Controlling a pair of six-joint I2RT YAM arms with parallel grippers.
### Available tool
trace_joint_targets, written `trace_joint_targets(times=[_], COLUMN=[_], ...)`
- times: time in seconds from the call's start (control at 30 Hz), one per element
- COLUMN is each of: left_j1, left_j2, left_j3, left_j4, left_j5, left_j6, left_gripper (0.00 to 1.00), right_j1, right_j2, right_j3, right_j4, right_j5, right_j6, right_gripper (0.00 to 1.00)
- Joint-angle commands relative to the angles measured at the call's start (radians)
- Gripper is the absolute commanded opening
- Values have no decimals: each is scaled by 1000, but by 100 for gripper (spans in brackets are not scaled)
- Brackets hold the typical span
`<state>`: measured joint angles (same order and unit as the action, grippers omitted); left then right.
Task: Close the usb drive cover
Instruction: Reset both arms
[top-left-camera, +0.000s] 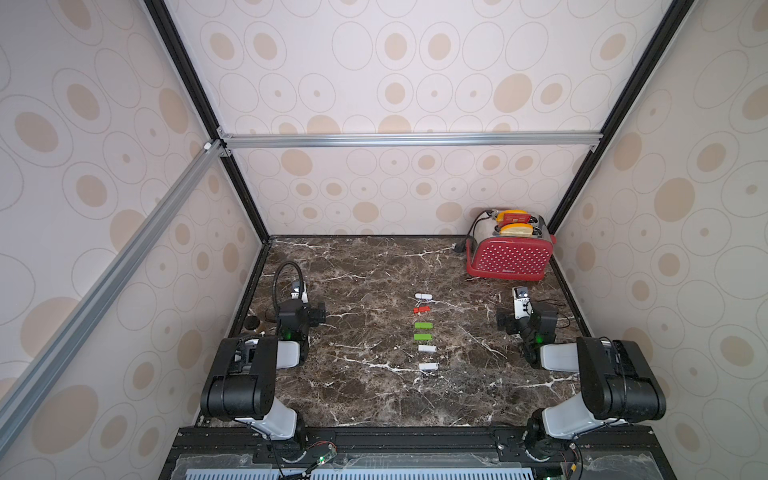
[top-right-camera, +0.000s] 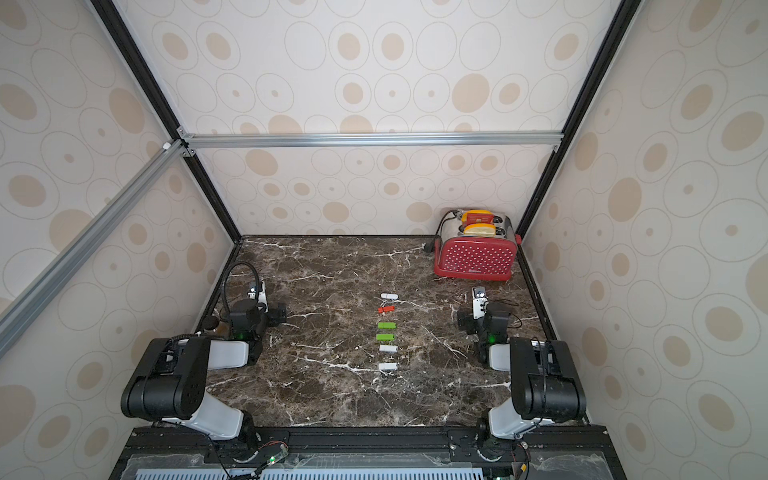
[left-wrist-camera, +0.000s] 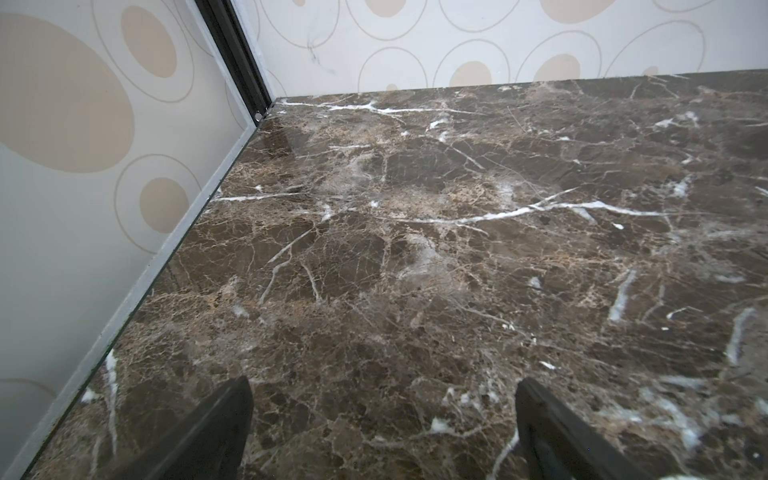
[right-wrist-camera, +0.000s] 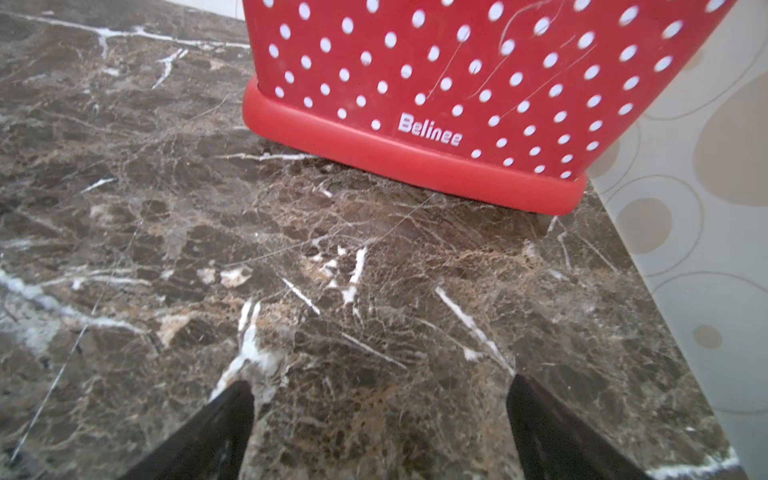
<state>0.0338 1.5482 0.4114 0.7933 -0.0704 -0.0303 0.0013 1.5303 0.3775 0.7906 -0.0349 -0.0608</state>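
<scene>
USB drives (top-left-camera: 423, 325) lie untouched; left pincer (left-wrist-camera: 384, 384) and right pincer (right-wrist-camera: 380, 382) gape wide, empty.

Toaster (top-left-camera: 510, 259): red, white dots. Table (top-left-camera: 365, 270): brown marble, white veins. Walls (top-left-camera: 395, 83): cream, beige ovals. Drives (top-left-camera: 423, 325): 3 white, 2 green, 1 red.

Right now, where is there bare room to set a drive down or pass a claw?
Free: the marble between the left claw and the row of usb drives; the back strip left of the toaster; the front strip nearer than the row. Crowded: the row itself, and the gap between toaster and right claw.
</scene>
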Motion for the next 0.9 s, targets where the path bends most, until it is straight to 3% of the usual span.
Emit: trace_joint_targets(times=[0.0,0.87], left_j1=[4,3], left_j2=[-11,-10], left_j3=[16,17], left_j4=[35,37], left_j5=[-9,-12], left_j6=[-11,-10], left_gripper=[99,99], right_j1=[-2,5], right_j2=[6,3], right_j3=[45,46], right_j4=[-7,-17], right_j5=[49,49], right_j6=[33,21], right_gripper=[99,99])
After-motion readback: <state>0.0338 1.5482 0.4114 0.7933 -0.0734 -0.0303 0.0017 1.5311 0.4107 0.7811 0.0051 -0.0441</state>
